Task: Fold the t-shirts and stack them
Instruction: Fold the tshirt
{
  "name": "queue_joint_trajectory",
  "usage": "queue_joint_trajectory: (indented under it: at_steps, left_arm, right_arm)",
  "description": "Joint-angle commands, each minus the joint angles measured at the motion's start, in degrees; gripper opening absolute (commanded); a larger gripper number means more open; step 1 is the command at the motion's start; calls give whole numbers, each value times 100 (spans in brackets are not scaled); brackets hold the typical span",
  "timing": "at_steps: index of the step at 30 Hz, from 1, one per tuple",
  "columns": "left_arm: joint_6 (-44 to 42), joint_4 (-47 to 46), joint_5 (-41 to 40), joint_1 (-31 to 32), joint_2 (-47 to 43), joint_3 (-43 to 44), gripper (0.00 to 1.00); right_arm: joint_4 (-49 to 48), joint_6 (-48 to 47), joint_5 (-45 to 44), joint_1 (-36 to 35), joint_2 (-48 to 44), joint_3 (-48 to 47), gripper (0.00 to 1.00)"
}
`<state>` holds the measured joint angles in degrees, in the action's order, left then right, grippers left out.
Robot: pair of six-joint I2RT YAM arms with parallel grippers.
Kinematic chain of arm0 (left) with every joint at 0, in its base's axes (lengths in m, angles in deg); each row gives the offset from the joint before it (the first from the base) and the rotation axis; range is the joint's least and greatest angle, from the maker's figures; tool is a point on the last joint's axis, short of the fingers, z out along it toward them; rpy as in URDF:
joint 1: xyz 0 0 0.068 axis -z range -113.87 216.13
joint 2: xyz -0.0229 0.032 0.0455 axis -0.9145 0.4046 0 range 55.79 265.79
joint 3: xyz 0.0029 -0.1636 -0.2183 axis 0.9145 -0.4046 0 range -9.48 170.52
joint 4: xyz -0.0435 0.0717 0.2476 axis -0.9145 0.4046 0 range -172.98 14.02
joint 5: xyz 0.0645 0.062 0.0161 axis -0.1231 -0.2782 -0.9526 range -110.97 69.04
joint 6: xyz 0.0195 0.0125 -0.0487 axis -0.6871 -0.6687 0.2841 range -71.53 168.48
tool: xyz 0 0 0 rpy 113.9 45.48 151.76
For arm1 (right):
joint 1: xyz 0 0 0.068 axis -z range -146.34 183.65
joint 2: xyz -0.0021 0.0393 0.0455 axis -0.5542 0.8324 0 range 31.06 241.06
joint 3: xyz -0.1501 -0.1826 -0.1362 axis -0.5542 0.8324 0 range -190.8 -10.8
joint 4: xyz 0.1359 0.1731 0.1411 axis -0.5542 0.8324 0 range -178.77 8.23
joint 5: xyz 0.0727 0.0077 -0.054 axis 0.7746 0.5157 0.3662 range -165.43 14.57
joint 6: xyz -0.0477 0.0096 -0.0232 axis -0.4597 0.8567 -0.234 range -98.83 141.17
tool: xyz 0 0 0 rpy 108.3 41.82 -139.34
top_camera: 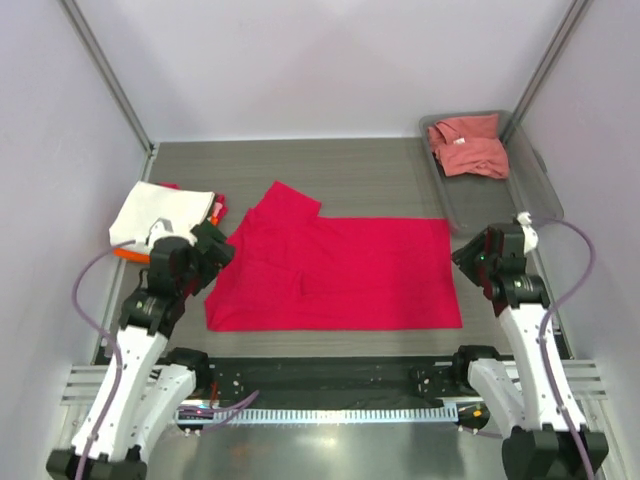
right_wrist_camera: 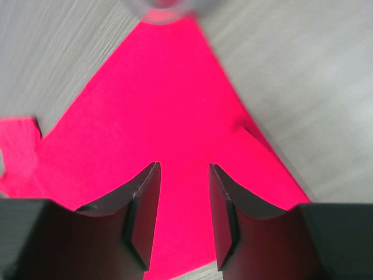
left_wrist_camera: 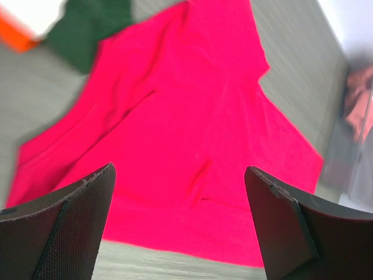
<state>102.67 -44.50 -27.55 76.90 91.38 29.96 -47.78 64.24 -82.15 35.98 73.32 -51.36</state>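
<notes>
While my left pincer (left_wrist_camera: 179,170) gapes and my right pincer (right_wrist_camera: 184,167) parts narrowly, one crimson shirt (top_camera: 335,270) lies flat. One pink shirt (top_camera: 468,143) sits in one tray (top_camera: 500,200).

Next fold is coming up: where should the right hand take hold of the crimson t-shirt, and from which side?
Probably take the crimson t-shirt by its far right corner, coming in low from the right across the table. The cloth lies flat, so only an edge offers a pinch, and the right hand, open, sits just beside that edge.
</notes>
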Motion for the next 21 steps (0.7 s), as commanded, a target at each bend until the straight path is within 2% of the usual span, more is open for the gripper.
queue_joint_trajectory:
  at_steps: [1,2,3,9,10,12,16,21]
  left_arm:
    - [-778,-1322,940,-22,1079,519,93]
    - [-857,-1465,1027,-22,1342,625,93]
    - [-971,-1553,1037,-22,1971,757,93]
    - [-1209,-2143,1099,-31,3979,2074,90]
    - [-1305,-2143,1029,-31,4573,2259,89]
    - [-1367,-2117,993,-22,5174,2874,89]
    - [-1622,-1924,1308,-31,6911,4095,84]
    - [-1930,-1345,1468,-22,8277,5877,82]
  right_arm:
    - [-1022,-1335,1092,-66,738,-365,42]
    - [-1206,-1415,1181,-118,1114,-426,42]
    - [-1312,-1589,1251,-232,1274,-557,42]
    - [-1700,-1697,708,-1111,2503,-1137,41]
    - [-1726,-1679,699,-1138,2628,-1208,41]
    - [-1857,-1670,716,-1164,2918,-1349,39]
    - [-2069,-1723,760,-1217,3227,-1516,38]
    - [-2174,-1820,830,-1226,3455,-1605,38]
